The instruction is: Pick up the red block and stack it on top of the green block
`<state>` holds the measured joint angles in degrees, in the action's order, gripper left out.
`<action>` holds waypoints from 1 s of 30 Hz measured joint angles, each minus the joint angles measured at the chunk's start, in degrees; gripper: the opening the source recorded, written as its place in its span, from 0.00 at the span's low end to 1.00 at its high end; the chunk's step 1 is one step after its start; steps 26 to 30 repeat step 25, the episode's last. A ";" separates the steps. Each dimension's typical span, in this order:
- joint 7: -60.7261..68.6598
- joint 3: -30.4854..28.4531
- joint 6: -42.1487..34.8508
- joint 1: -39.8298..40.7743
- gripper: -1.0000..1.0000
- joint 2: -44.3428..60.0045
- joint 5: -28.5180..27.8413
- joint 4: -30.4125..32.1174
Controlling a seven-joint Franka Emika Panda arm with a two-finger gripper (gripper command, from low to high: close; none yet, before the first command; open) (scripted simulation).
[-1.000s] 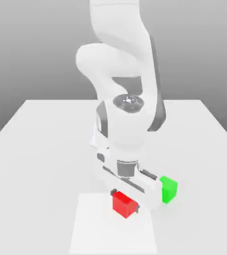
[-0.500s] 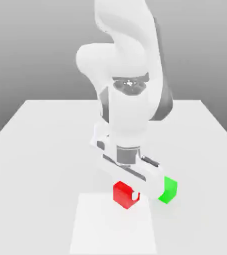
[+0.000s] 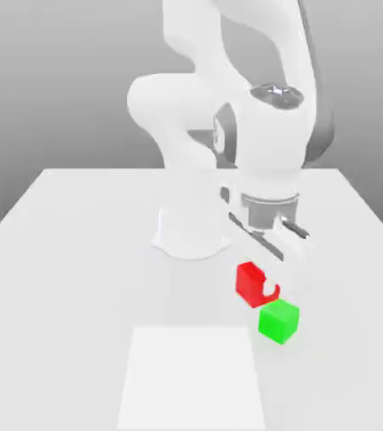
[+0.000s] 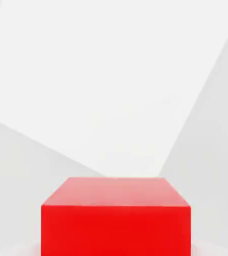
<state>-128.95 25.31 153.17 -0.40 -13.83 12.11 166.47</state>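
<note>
Red block (image 3: 252, 284) is held clamped between the fingers of the gripper (image 3: 264, 290), lifted clear of the table (image 3: 77, 252), just above and beside the green block (image 3: 279, 321). Carrying is judged under way; centring over green, then lowering, is required next.

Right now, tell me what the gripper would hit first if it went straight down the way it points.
Probably the green block: the gripper, shut on the red block, hangs just above it. Depth is unclear, so it may land on the table instead.
</note>
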 joint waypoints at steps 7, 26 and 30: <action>-13.65 5.77 -0.28 1.76 0.00 0.08 -2.02 0.74; -28.66 9.76 11.74 11.29 0.00 13.93 -23.50 0.17; -28.66 9.76 11.74 11.29 0.00 13.93 -23.50 0.17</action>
